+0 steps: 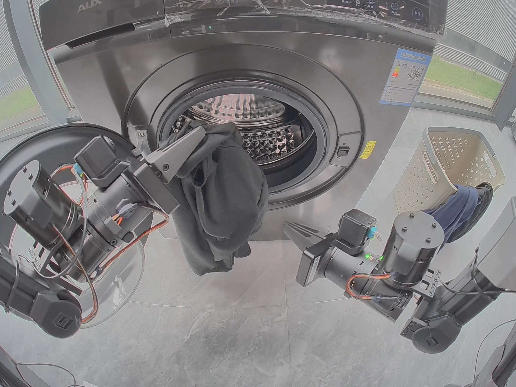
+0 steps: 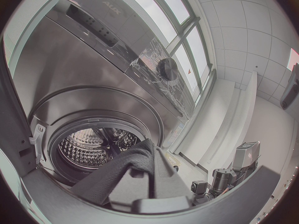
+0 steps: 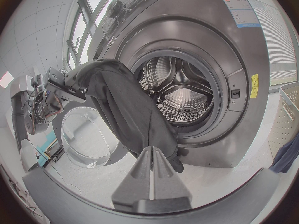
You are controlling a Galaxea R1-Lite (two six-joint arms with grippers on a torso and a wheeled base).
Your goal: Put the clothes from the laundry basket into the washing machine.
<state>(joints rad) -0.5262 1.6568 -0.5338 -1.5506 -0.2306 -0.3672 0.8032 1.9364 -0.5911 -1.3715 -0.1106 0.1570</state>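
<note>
While the left gripper pinches the garment by its top fold, the cloth sags below it, probably soft and light. Drum just beyond; right gripper pressed together, empty.

Grey marbled tile floor, daylit windows, white tiled ceiling

The left hand is held up high, its fingers squeezed tight on a dark cloth. The right hand sits lower, fingers pressed together, pointing toward the left arm.
</note>
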